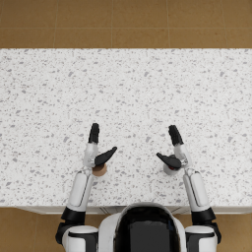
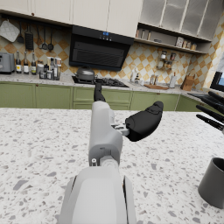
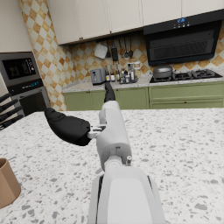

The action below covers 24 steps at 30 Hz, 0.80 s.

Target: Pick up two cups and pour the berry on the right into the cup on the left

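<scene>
on a speckled counter (image 1: 126,88), a robot's two dark hands hover spread and empty beside two cups.
left hand (image 1: 98,151) sits over the brown cup (image 1: 100,170), right hand (image 1: 173,152) over the grey cup (image 1: 170,170); both cups stand upright, long axis vertical. best to wrap each cup low and level before lifting.

Brown cup (image 1: 100,170) stands upright on worktop (image 1: 126,88), left; grey cup (image 1: 170,170) upright, right, well apart
</scene>
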Motion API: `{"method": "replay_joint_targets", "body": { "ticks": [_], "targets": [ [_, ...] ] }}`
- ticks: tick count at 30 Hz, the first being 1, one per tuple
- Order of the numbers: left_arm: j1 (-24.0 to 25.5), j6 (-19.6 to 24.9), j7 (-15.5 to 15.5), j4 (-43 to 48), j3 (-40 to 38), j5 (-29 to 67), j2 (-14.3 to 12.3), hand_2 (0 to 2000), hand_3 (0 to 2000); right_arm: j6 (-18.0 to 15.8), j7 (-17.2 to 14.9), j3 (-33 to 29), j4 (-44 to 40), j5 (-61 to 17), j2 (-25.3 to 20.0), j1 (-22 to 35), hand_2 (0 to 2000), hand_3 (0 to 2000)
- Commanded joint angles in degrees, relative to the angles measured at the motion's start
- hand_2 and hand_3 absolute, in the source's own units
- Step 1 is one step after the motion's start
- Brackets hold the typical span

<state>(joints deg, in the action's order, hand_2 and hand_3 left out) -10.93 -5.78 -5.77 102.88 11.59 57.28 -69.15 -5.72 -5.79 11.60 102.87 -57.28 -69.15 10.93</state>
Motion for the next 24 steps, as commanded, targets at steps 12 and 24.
{"method": "replay_joint_targets", "body": {
  "ticks": [12,24],
  "targets": [
    [0.99,1.63,1.63,1.19,0.63,0.0,0.39,0,0,1.62,1.64,1.89,0.48,0.0,-0.19,0.04,0,0],
    [16.59,5.7,5.69,14.68,-11.68,11.18,3.28,0,0,5.64,5.71,-6.07,14.8,-12.07,5.94,-15.73,0,0]
  ]
}}
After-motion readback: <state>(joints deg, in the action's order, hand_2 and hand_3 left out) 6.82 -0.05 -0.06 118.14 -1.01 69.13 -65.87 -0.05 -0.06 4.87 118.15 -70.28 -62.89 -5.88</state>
